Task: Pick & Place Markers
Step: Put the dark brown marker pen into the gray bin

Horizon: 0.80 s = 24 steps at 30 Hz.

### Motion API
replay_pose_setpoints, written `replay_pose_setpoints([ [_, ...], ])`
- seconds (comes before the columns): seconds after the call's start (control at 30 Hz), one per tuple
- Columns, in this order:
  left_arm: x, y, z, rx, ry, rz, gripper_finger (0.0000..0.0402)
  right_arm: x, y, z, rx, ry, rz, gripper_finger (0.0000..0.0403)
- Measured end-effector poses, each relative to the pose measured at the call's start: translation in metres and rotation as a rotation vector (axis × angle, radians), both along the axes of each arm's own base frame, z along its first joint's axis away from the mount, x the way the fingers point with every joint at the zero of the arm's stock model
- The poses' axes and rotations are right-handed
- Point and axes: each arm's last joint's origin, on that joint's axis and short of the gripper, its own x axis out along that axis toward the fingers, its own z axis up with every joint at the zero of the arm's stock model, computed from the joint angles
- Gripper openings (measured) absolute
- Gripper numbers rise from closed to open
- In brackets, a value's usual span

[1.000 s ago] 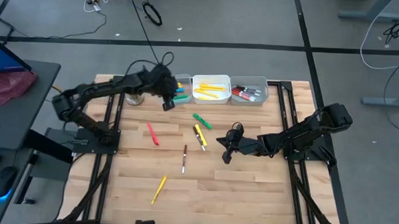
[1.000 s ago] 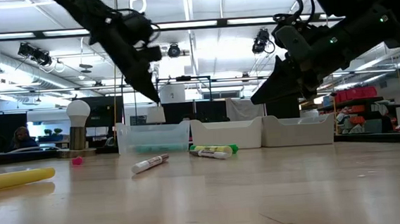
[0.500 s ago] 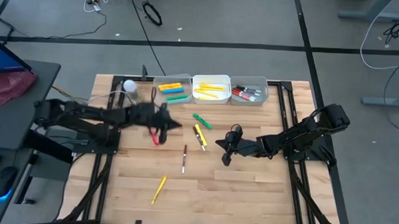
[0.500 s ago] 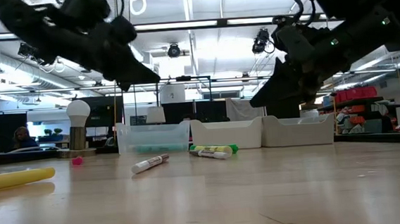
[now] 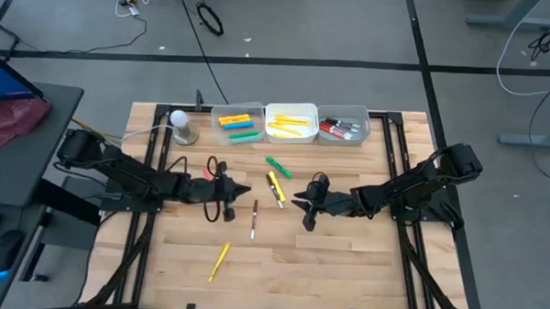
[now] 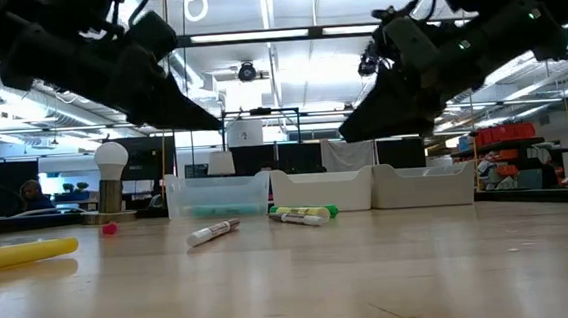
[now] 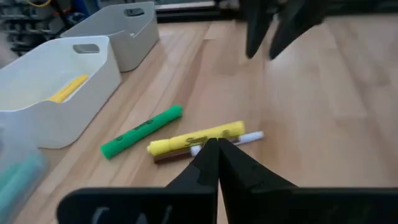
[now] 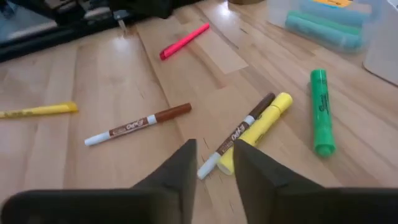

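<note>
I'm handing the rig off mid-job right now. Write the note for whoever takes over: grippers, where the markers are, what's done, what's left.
Left gripper: shut, empty, low over the table's left-centre.
Right gripper: jaws parted, empty, facing it from the right.
Done: markers sorted into the three bins at the far edge.
Left on the table: pink-red marker, partly under the left arm in the high view; green marker; yellow marker with a brown one against it; a second brown marker; yellow marker near the front edge.
</note>
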Motion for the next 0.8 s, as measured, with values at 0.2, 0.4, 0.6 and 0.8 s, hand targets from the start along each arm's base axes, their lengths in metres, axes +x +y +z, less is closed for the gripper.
replay_pose_setpoints([
  [0.2,0.007,0.014,-0.006,-0.024,-0.002,-0.031,0.0016,0.016,0.0,0.017,-0.039,0.101,-0.007,0.0173],
  [0.4,0.019,0.026,-0.003,-0.04,-0.115,-0.208,0.001,0.022,-0.01,0.024,-0.044,0.146,-0.045,0.0211],
  [0.6,0.022,0.041,-0.004,-0.052,-0.212,-0.23,0.0009,0.024,-0.013,0.024,-0.041,0.14,-0.057,0.0225],
  [0.8,-0.009,0.057,-0.019,-0.118,-0.321,-0.158,0.0006,0.028,-0.011,0.015,-0.042,0.147,-0.056,0.0226],
])
